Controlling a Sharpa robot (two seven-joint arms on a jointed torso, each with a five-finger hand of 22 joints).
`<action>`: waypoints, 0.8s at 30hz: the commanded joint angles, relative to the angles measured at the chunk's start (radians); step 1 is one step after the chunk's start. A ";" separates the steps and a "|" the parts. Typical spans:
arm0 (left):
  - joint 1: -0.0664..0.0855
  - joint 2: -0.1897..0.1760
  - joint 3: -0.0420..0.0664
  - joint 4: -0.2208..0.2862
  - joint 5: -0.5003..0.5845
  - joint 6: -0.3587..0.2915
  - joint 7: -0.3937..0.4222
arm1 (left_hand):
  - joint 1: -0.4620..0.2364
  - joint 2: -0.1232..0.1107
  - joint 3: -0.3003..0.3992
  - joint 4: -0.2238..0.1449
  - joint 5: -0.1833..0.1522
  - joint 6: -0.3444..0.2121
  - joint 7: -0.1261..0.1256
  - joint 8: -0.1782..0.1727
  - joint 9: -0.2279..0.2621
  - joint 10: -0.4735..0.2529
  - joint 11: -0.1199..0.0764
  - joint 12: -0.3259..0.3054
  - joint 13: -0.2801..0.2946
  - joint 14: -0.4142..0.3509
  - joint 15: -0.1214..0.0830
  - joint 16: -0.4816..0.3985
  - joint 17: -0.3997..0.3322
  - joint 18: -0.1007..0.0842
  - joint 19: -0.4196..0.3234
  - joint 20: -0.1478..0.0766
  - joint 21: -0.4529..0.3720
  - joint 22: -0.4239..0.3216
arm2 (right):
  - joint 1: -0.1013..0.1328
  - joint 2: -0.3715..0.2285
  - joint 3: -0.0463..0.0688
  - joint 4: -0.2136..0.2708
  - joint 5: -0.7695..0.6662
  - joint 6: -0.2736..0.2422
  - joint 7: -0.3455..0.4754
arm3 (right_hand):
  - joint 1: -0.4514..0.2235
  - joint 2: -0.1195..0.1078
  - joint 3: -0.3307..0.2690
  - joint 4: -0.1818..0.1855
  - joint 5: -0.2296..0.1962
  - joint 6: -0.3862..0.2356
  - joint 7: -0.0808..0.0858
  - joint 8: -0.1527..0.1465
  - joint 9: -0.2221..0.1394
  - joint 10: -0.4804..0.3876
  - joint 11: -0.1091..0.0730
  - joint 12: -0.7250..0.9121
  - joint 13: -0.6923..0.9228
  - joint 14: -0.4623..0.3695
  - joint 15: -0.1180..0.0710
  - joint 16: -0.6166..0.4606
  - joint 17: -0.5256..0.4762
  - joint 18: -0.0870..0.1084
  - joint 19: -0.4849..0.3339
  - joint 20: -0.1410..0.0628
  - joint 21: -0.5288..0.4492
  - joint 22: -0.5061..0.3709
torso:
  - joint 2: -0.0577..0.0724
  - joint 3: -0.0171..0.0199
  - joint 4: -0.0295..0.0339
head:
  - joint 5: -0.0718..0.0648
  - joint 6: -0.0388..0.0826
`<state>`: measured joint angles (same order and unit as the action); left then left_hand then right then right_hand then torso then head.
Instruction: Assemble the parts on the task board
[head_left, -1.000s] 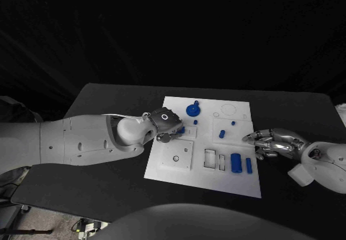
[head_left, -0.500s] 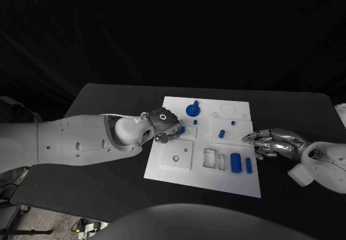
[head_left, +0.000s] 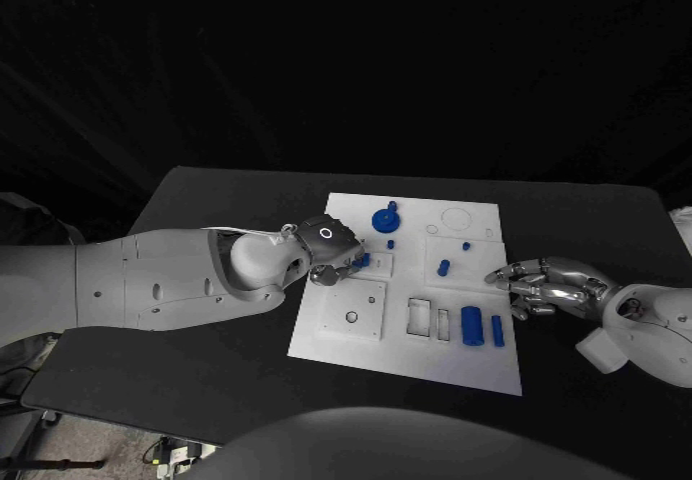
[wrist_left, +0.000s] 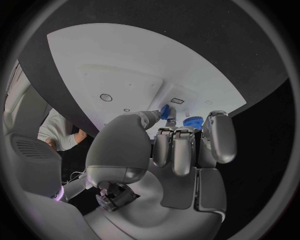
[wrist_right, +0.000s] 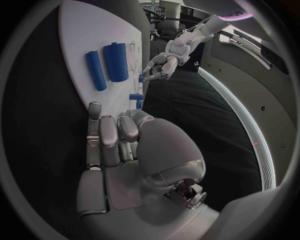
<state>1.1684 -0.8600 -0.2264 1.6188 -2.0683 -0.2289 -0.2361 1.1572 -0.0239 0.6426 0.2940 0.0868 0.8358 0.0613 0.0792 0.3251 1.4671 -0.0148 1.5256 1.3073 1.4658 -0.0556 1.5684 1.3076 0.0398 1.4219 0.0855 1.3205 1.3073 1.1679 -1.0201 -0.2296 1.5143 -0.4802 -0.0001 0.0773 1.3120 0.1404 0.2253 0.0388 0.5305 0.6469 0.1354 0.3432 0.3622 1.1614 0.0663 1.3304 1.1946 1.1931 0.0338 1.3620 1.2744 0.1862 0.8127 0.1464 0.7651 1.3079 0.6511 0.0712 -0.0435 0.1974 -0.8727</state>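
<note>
Near the board's left edge, the left hand pinched a small part (seating apparently next); right hand hovered empty, fingers loosely curled.

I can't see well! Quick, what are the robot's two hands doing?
Left hand: pinching a small blue part over the white board.
Right hand: holding nothing, fingers loosely curled.

No text, label, brand, number or sign could be read anywhere, neither on the task board nor on the blue parts
</note>
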 joint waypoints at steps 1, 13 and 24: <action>-0.005 0.002 -0.005 -0.003 0.007 0.050 -0.013 | -0.009 -0.001 0.015 -0.001 0.012 0.018 0.000 0.000 -0.008 0.061 0.001 -0.005 0.228 0.105 0.002 0.002 0.263 0.016 -0.003 0.004 -0.003 0.190 | -0.003 0.001 -0.001 0.002 -0.002 0.018 -0.002 | -0.009 0.000 0.003 0.000 0.003 -0.001 0.005 0.003 0.001 -0.005 -0.001 0.000 0.000 -0.004 0.000 0.001 -0.001 -0.018 -0.004 0.002 0.000 0.038 | 0.000 0.0002 0.0000 | 0.000 0.000; -0.005 0.007 -0.005 -0.004 0.007 0.043 -0.028 | 0.014 -0.032 0.033 -0.009 0.030 0.082 -0.012 0.031 -0.023 0.062 -0.006 -0.003 0.229 0.105 -0.005 0.002 0.263 0.016 0.000 0.000 0.002 0.191 | -0.004 0.001 -0.001 0.001 -0.002 0.021 -0.006 | -0.010 0.000 0.007 0.000 0.003 0.001 0.005 0.005 0.002 -0.005 0.000 0.000 -0.001 -0.004 0.000 0.001 -0.001 -0.018 -0.004 0.002 0.000 0.038 | 0.000 0.0003 -0.0004 | 0.001 0.000; -0.005 0.016 -0.005 -0.007 0.007 0.048 -0.025 | 0.088 -0.089 -0.018 -0.055 0.035 0.109 -0.027 0.075 -0.025 0.062 -0.016 -0.003 0.229 0.105 -0.014 0.002 0.263 0.016 -0.001 -0.005 0.001 0.190 | -0.004 0.003 -0.001 0.001 -0.002 0.022 -0.008 | -0.012 0.000 0.010 -0.001 0.002 0.004 0.006 0.007 0.003 -0.005 0.000 -0.001 -0.002 -0.005 0.000 0.000 -0.002 -0.018 -0.005 0.002 0.001 0.038 | 0.000 0.0000 -0.0001 | 0.001 0.000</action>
<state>1.1705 -0.8460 -0.2240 1.6141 -2.0684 -0.2291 -0.2651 1.2382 -0.1125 0.6286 0.2412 0.1191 0.9388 0.0357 0.1486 0.2935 1.4664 -0.0222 1.5256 1.3073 1.4657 -0.0628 1.5684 1.3074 0.0397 1.4219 0.0854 1.3205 1.3073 1.1669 -1.0197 -0.2290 1.5130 -0.4802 0.0006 0.0741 1.3121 0.1404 0.2310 0.0387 0.5305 0.6469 0.1354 0.3433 0.3642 1.1614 0.0663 1.3304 1.1947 1.1931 0.0338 1.3620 1.2732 0.1537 0.8133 0.1460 0.7687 1.3078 0.6513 0.0712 -0.0436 0.1985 -0.8727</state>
